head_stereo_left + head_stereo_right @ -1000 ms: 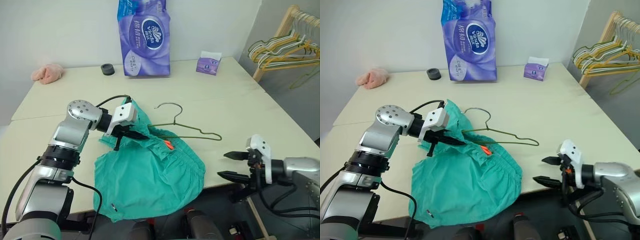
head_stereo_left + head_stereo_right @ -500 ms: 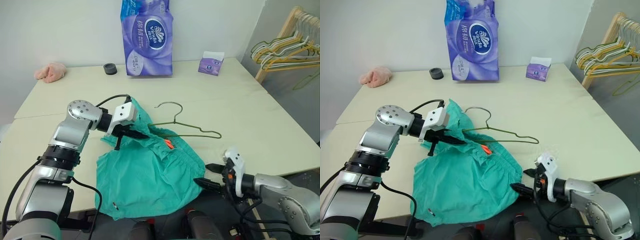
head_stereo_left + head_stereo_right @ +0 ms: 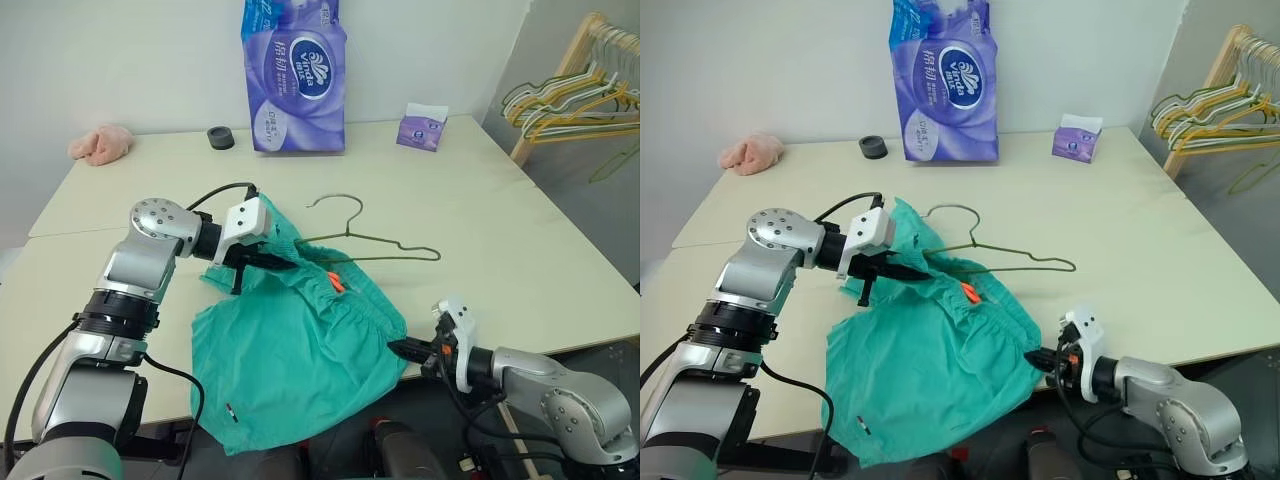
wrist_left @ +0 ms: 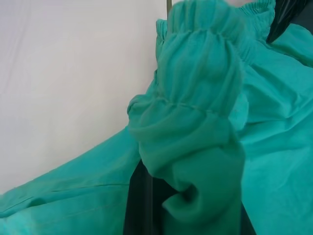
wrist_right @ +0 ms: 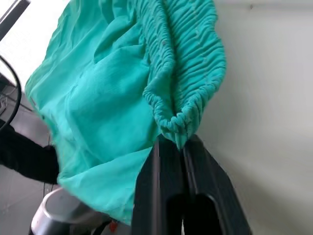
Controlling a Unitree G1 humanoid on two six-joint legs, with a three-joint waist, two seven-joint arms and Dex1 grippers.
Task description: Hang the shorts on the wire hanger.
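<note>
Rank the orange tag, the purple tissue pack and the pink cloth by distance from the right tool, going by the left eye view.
From the right tool:
1. Orange tag, on the shorts' waistband just ahead.
2. Purple tissue pack, at the table's far edge.
3. Pink cloth, far left corner.

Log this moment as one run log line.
left gripper: shut on shorts waistband | right gripper: shut on waistband's other end | wire hanger: on table, left end inside shorts' waist opening
</note>
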